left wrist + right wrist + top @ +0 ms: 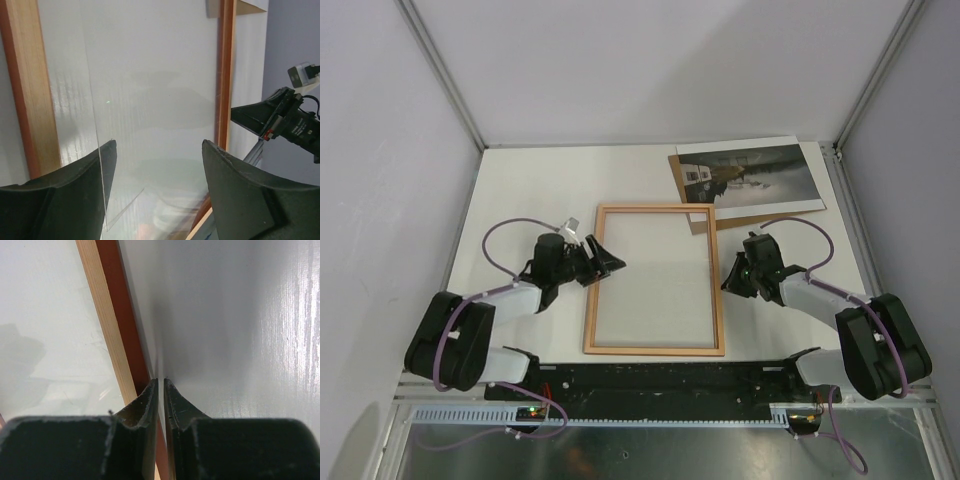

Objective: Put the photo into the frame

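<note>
The left gripper [159, 150] hangs with its jaws spread wide, grasping nothing, just inside the left rail of the frame [655, 350]; the clear pane [655, 285] shows between its fingers. The right gripper [161, 382] has its jaws pinched to a thin slit at the frame's right rail; the tips seem to touch the outer edge, though whether they grip it is unclear. The frame lies flat, pale wood side up, mid-counter [530, 180] between both arms. The photo [750, 172] rests face up on a brown backing board [745, 222], just beyond the frame's far right corner.
</note>
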Tool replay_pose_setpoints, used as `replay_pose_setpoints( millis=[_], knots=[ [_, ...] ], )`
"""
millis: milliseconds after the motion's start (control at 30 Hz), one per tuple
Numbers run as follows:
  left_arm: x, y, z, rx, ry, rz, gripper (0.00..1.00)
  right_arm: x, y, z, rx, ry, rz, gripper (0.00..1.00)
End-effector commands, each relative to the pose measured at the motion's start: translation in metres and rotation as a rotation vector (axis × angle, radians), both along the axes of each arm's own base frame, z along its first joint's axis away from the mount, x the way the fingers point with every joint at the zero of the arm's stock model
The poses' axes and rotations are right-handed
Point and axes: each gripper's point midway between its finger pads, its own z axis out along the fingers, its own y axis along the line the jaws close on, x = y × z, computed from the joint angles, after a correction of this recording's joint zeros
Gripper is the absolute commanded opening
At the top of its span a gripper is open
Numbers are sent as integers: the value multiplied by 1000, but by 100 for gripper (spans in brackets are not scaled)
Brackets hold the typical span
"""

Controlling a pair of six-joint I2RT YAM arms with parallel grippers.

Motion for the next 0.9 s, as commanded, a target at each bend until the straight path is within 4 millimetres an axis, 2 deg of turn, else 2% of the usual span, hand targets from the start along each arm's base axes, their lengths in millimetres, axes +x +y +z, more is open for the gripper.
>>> replay_pose_setpoints(
  millis=[0, 467, 867],
  knots=[
    [13, 7, 10, 101, -63, 18, 74, 5, 2, 11, 7, -30, 11, 13],
    [17, 31, 1, 271, -32, 102, 80, 5, 0, 12, 0, -35, 16, 14],
    [24, 56, 18, 382, -66, 205, 80, 7, -4, 14, -16, -50, 15, 14]
  ],
)
